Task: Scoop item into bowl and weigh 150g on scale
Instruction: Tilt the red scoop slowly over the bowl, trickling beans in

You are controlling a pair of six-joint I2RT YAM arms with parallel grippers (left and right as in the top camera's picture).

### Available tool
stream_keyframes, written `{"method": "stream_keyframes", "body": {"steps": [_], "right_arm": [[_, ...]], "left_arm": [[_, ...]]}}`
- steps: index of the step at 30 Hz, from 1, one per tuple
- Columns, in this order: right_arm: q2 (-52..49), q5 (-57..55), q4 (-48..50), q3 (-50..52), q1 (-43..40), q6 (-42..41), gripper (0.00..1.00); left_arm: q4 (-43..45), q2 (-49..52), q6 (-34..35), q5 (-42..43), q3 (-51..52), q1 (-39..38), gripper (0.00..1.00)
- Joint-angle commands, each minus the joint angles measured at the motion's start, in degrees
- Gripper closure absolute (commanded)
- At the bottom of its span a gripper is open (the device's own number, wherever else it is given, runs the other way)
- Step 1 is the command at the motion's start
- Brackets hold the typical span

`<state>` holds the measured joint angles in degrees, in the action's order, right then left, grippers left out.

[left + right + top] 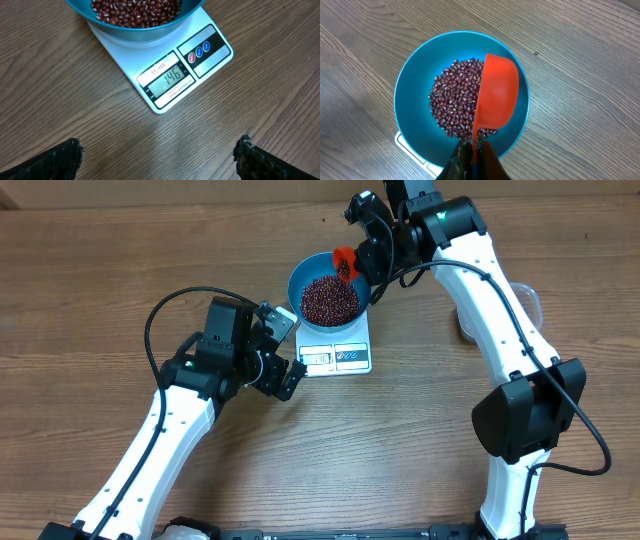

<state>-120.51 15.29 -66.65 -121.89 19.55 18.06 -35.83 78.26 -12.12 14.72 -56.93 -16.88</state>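
The right gripper (472, 159), pinched shut on the handle of an orange scoop (497, 90), holds it tipped just ahead of its fingers over the beans (451, 105) in the blue bowl (407, 80) on the scale (125, 57). With the display (167, 81) reading 146, any heavy pour would likely overshoot. The left gripper (157, 152) hangs spread wide, the scale just ahead. A wood-grain table (45, 100) lies below, and no room is visible.

A loose maroon heap of small red-brown beans (329, 299) lay in the deep, bright blue bowl (297, 281). The bowl stood upright on the flat white scale (150, 60), whose display showed 146.
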Motion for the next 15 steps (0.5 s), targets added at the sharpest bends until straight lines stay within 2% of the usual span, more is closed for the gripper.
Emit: {"method": "stream_keyframes", "body": {"steps": [1, 15], "right_arm": [[0.9, 1.31, 0.13, -2.01, 0.37, -0.02, 0.96], [1.36, 1.27, -0.07, -2.01, 0.37, 0.02, 0.96]], "left_arm": [[0.04, 0.39, 0.57, 0.11, 0.09, -0.02, 0.0], [0.04, 0.39, 0.57, 0.11, 0.09, -0.02, 0.0]]}}
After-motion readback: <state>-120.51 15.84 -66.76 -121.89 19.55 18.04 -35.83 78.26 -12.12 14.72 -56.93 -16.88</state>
